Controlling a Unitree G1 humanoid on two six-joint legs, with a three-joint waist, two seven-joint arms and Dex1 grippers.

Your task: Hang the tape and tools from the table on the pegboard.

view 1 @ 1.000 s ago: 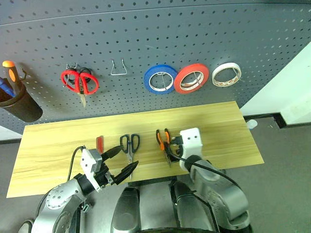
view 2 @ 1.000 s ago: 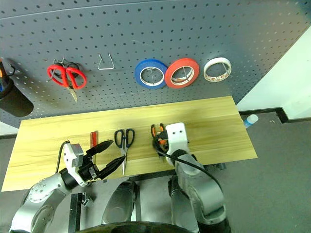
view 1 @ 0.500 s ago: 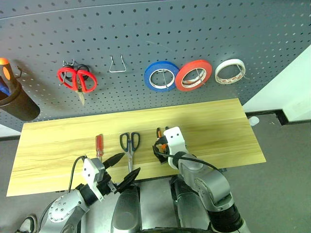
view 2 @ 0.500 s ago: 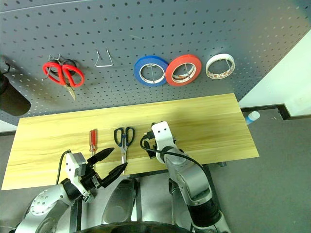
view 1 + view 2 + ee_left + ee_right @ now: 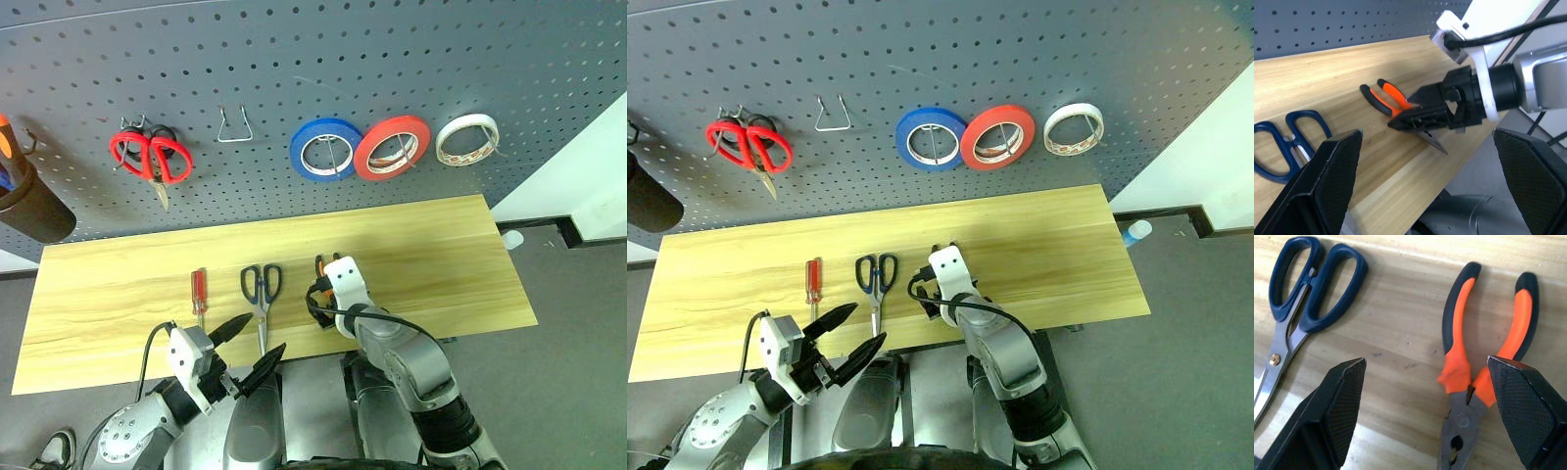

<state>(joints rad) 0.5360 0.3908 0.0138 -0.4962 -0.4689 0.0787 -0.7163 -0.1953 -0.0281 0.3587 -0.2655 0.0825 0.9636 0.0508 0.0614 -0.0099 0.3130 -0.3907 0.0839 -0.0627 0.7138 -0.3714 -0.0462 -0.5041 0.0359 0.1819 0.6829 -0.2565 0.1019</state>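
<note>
Now the left gripper (image 5: 248,345), wide open and empty, has drawn back off the table's (image 5: 441,255) near edge, while the right gripper (image 5: 1422,406), open and empty, has lowered over the orange-and-black pliers (image 5: 1484,377). Beside them on the grained yellowish wood lie dark-handled steel scissors (image 5: 261,289) and a slim red-handled screwdriver (image 5: 199,291). Beyond, the cream tape roll (image 5: 467,140) already hangs on the perforated grey pegboard (image 5: 392,59).
</note>
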